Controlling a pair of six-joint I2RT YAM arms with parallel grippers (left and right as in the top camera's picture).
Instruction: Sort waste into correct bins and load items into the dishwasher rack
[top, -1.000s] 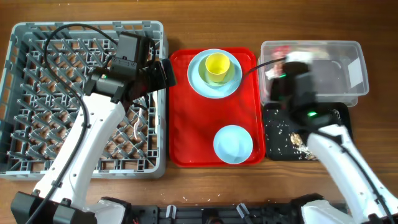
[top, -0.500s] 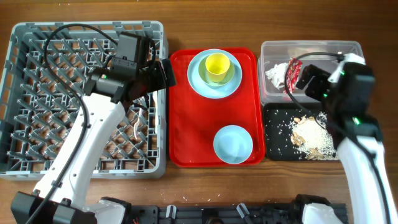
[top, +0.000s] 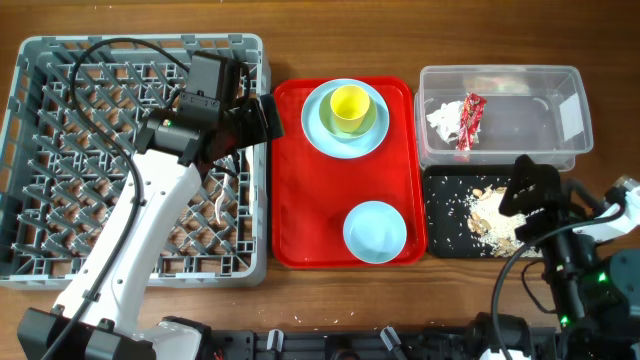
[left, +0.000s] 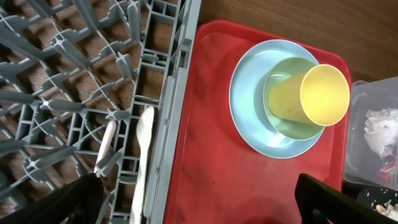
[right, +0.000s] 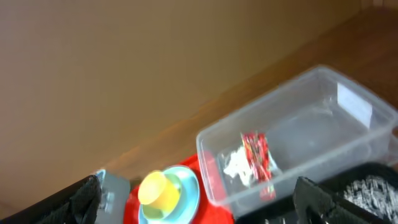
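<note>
Right arm has pulled back to the lower right. Right gripper (top: 528, 192) hangs over black tray (top: 440, 240) holding rice scraps (top: 495, 215). Wrapper (top: 470, 120) and napkin (top: 440, 120) lie in tub (top: 500, 70). Left gripper (top: 262, 118) is unchanged at rack (top: 60, 45) edge. Left wrist: jaws wide, empty; white utensil (left: 143, 155) in rack, cup (left: 311, 93) on plate (left: 249, 106). Right wrist: jaws wide, empty, tub below.
</note>
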